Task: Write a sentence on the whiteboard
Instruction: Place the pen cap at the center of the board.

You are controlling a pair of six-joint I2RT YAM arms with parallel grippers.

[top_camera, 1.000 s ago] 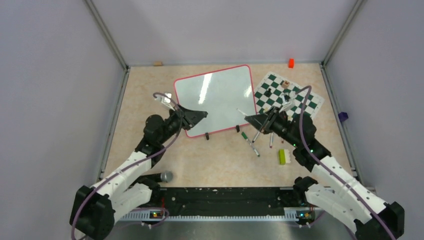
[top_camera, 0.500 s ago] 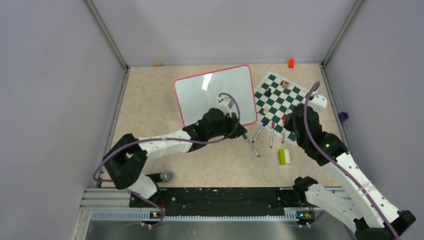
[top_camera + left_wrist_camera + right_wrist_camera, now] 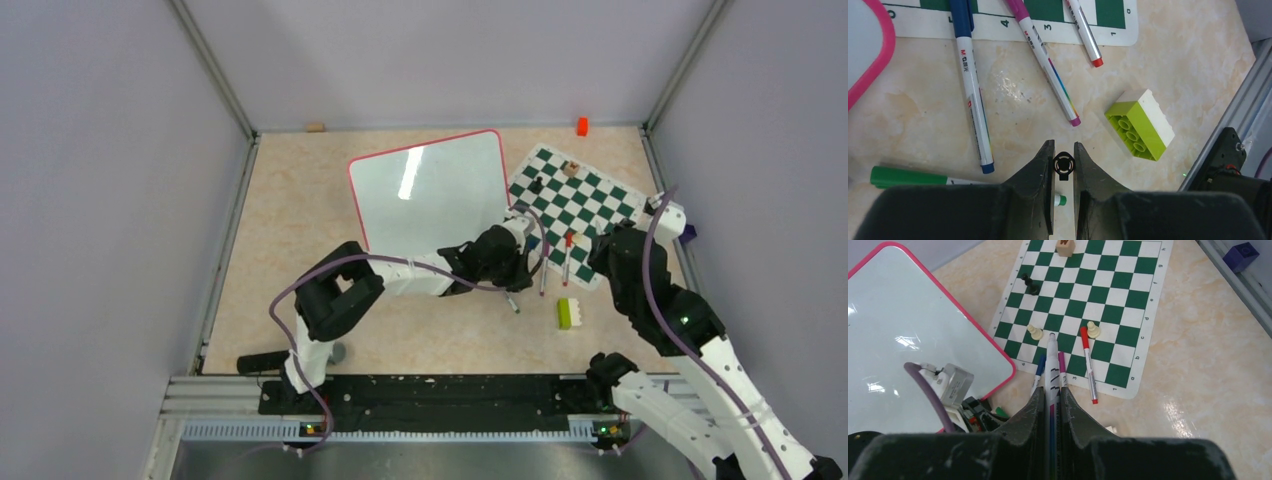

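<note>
The whiteboard (image 3: pixel 430 190) lies flat at mid-table, glossy white with a pink rim, and also shows in the right wrist view (image 3: pixel 913 330). Only glare shows on its surface; the sentence is not in view. My left gripper (image 3: pixel 515 268) reaches past the board's near right corner, over loose pens. It (image 3: pixel 1063 146) is shut on a small black marker cap (image 3: pixel 1064 163), seen end-on between the jaws. My right gripper (image 3: pixel 598 250) hovers at the chess mat's near edge. It (image 3: pixel 1051 390) is shut on an uncapped whiteboard marker (image 3: pixel 1051 365) that points toward the mat.
The chess mat (image 3: pixel 575 195) with a few pieces lies right of the board. Blue (image 3: pixel 970 85), purple (image 3: pixel 1045 55), red (image 3: pixel 1085 32) and green (image 3: pixel 903 176) pens lie under the left gripper. A lime-and-white brick (image 3: pixel 1139 125) sits beside them, near the metal rail (image 3: pixel 1243 100).
The left arm has swung from the board's left side across to its near right corner, over the pens. The right arm has drawn back to the right, off the board's edge.
</note>
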